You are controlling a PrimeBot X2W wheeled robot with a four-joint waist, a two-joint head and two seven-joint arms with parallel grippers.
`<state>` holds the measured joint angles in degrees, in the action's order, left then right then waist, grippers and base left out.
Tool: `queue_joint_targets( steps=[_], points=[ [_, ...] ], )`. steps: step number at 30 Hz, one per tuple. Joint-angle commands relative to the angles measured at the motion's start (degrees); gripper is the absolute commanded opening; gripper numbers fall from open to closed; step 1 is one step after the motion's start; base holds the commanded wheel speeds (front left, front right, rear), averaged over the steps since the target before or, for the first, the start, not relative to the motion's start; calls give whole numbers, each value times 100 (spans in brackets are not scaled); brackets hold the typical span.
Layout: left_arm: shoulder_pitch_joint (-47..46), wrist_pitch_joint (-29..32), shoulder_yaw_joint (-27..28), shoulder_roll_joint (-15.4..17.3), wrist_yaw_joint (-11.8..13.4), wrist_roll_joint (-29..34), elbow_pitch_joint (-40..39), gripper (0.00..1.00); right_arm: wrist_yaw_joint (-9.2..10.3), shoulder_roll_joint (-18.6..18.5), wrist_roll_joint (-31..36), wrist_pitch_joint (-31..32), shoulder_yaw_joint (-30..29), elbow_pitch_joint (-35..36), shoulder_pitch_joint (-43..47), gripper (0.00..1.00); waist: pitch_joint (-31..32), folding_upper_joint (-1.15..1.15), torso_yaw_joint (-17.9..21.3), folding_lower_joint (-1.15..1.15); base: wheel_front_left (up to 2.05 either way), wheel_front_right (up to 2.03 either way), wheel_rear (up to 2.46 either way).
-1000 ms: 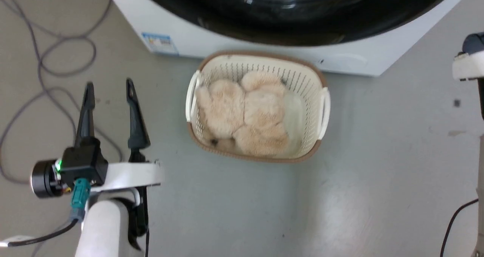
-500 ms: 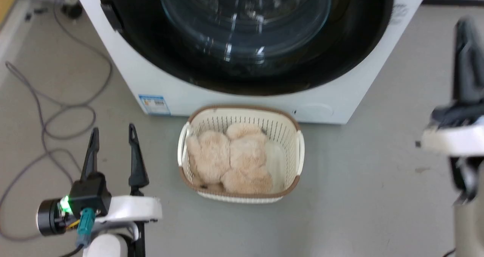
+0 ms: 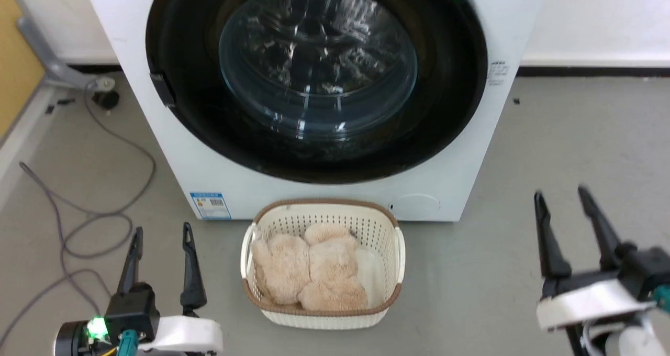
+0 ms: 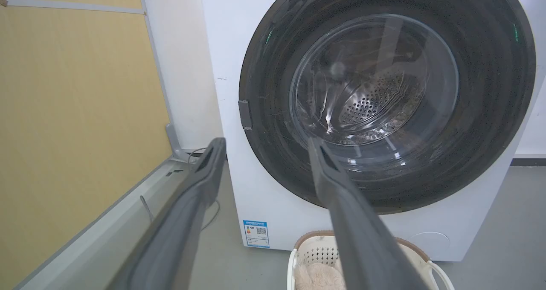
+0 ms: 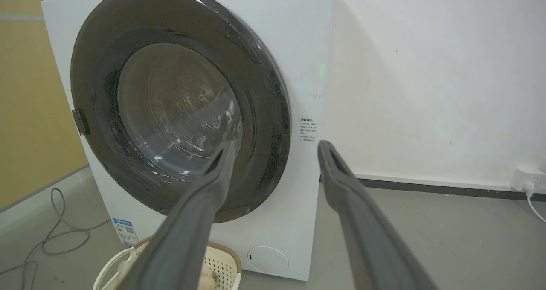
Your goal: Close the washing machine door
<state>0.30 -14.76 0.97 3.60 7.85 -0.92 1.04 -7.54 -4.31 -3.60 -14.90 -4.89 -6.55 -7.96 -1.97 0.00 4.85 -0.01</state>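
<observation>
At 7 and 5 o'clock, left gripper [image 3: 162,229] and right gripper [image 3: 560,192] stand spread, empty. At 6 o'clock, a cream perforated plastic basket [image 3: 319,203] could snag a low reach. At 12 o'clock, the round glossy black-rimmed washing machine door [image 3: 316,78] appears flush on the white boxy washing machine [image 3: 460,152]; grey floor [image 3: 549,136] opens at 3 o'clock.

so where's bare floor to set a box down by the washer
Widest free patch: grey floor between the cream perforated plastic basket and the right end effector, back to the white wall. A narrower strip lies between basket and left end effector. Crowded: grey cable loops left of the big white washing machine.
</observation>
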Motion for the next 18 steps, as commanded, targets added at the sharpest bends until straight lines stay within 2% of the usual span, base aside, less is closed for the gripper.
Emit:
queue_joint_targets(
  steps=[1,12,13,18],
  points=[
    [107,-24,-17,42,-46,44,-33,100,5,57,-58,-10,13,-35,219,100,119,0,47,1,0,0,0],
    [288,-24,-155,34,-242,-96,-5,100,5,140,-202,-10,-40,-109,972,100,271,0,78,1,0,0,0],
    [217,5,-159,38,-231,-83,-12,0,0,110,-179,2,-38,-108,901,0,271,0,77,1,0,0,0],
    [210,36,-171,38,-241,-80,-15,0,0,110,-169,28,-30,-94,888,0,271,0,67,1,0,0,0]
  ],
)
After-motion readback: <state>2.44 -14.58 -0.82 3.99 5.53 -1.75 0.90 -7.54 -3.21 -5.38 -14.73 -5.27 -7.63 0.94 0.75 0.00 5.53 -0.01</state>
